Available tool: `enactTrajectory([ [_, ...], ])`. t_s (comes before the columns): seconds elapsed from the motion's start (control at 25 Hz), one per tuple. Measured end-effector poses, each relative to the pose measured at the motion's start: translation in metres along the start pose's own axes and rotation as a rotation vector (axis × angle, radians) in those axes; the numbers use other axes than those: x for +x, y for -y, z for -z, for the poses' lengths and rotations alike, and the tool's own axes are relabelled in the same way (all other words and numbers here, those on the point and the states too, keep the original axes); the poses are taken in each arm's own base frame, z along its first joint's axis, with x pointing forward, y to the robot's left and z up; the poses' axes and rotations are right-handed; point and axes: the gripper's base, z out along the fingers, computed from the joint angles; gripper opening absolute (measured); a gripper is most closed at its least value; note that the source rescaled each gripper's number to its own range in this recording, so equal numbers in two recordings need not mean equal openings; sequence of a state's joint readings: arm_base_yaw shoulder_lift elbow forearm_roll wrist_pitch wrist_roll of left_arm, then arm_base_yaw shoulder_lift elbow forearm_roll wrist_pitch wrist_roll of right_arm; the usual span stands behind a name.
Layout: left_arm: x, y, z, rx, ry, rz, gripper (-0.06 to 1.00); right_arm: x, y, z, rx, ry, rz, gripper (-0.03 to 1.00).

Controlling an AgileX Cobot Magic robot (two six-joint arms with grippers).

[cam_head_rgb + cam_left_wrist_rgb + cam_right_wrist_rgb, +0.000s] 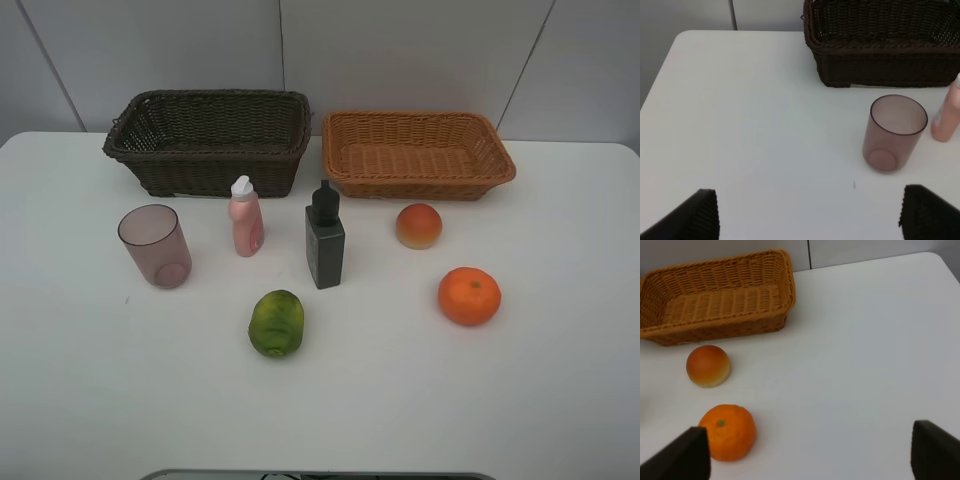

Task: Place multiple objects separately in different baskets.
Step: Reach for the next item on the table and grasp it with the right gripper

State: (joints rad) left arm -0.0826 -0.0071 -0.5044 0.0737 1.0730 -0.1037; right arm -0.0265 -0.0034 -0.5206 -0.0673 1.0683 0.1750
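Two baskets stand empty at the back: a dark brown one (220, 170) and an orange-tan one (420, 185). In front of them, from the left, are a mauve cup (155, 245), a pink bottle (245, 220), a dark square bottle (324, 245) and a peach-like fruit (418, 225). Nearer lie a green fruit (276, 323) and an orange (469, 296). My left gripper (810, 220) is open, short of the cup (895, 132). My right gripper (810, 460) is open beside the orange (729, 432). Neither arm shows in the exterior high view.
The white table (560, 400) has rounded corners and ends at a pale wall behind the baskets. The pink bottle (946, 117) stands close to the dark basket (880, 65). The peach-like fruit (708, 366) sits just in front of the tan basket (715, 325).
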Motion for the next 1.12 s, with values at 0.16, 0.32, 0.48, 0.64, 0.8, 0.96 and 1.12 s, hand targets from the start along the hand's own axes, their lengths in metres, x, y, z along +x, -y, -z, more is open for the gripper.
enactTrajectory([
  [0.16, 0.0, 0.0, 0.0, 0.0, 0.0, 0.0, 0.92, 0.0, 0.0, 0.0, 0.0, 0.0, 0.0, 1.0],
  [0.32, 0.0, 0.0, 0.0, 0.0, 0.0, 0.0, 0.92, 0.0, 0.0, 0.0, 0.0, 0.0, 0.0, 1.0],
  [0.48, 0.0, 0.0, 0.0, 0.0, 0.0, 0.0, 0.92, 0.0, 0.0, 0.0, 0.0, 0.0, 0.0, 1.0],
  [0.64, 0.0, 0.0, 0.0, 0.0, 0.0, 0.0, 0.92, 0.0, 0.0, 0.0, -0.004, 0.0, 0.002, 1.0],
  [0.8, 0.0, 0.0, 0.0, 0.0, 0.0, 0.0, 0.92, -0.0001, 0.0002, -0.0001, -0.02, -0.002, 0.01, 1.0],
  [0.96, 0.0, 0.0, 0.0, 0.0, 0.0, 0.0, 0.92, -0.0001, 0.0002, -0.0001, -0.02, -0.002, 0.01, 1.0],
  [1.12, 0.0, 0.0, 0.0, 0.0, 0.0, 0.0, 0.92, -0.0001, 0.0002, -0.0001, -0.02, -0.002, 0.01, 1.0],
])
